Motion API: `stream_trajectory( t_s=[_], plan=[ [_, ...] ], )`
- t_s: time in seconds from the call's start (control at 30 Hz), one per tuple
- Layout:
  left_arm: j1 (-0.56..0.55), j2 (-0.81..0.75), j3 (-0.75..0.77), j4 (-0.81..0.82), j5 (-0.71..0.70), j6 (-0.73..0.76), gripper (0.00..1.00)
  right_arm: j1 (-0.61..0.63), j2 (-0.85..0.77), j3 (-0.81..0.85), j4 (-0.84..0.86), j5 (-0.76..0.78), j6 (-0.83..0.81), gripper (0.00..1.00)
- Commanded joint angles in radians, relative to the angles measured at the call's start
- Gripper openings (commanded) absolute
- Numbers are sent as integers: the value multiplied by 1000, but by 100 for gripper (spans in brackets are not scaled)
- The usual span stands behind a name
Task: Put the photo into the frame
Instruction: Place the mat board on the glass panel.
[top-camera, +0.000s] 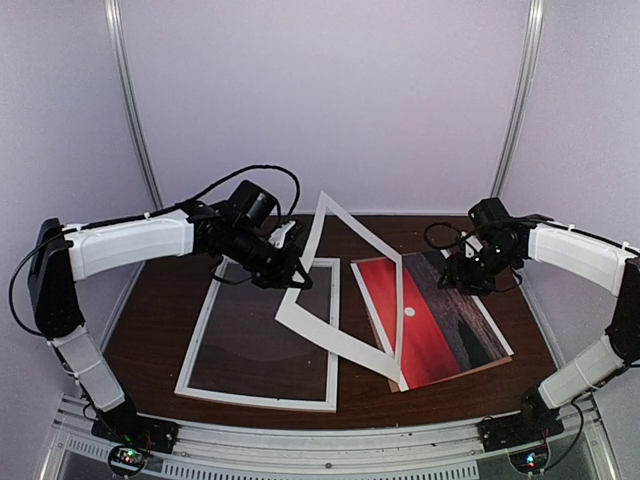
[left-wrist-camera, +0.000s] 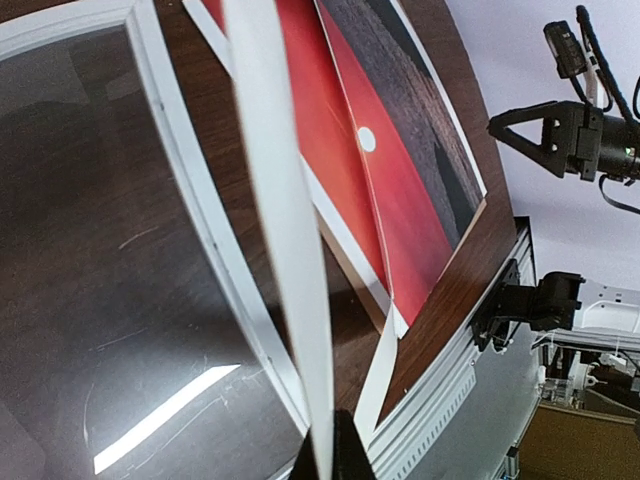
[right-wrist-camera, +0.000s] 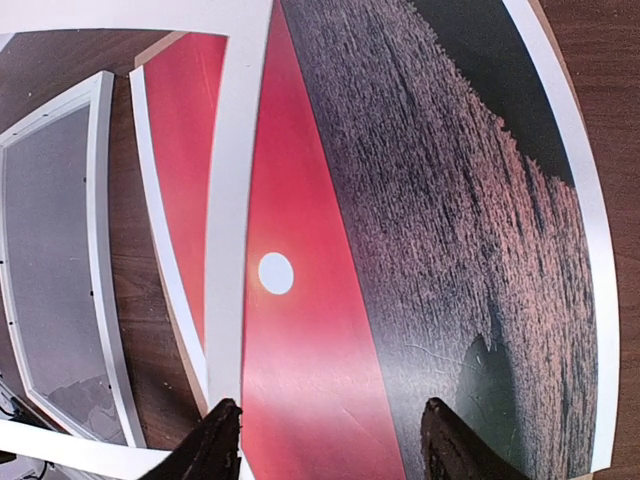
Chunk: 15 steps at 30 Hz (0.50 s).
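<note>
Pinching the white paper mat (top-camera: 330, 341) in the tightly closed left gripper (top-camera: 292, 268), high above the right rail of the frame (top-camera: 256, 399), mat tilted up on edge across that rail. Lying flat on the table just right of the frame, outside it: the photo (top-camera: 440, 320); inside the frame, a clear pane (top-camera: 255, 335). Hovering well right of the frame, over the photo's dark sea, with the right gripper (top-camera: 468, 278) spread apart, gripping nothing.

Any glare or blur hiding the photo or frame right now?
Left wrist: a bright glare streak on the glass in the frame, the mat crossing mid-view; right wrist: the photo sharp, glare-free, its edges bowed by the lens.
</note>
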Motion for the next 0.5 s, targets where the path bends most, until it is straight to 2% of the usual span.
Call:
stream_trajectory(
  t_s=[0.0,0.17,0.3,0.47],
  plan=[
    [43,-136,-97,-90,-66,46,0,12,15,-48,30,-32,15,61],
    [121,-263,-185,-182,-79,81,0,27,56,-59,59,-31,16,60],
    [176,-319,-208,-316,-85,135,0,41,100,-52,73,-32,11,59],
    [245,-371,-240,-440,-178,196,0,59,155,-47,95,-31,12,59]
  ],
)
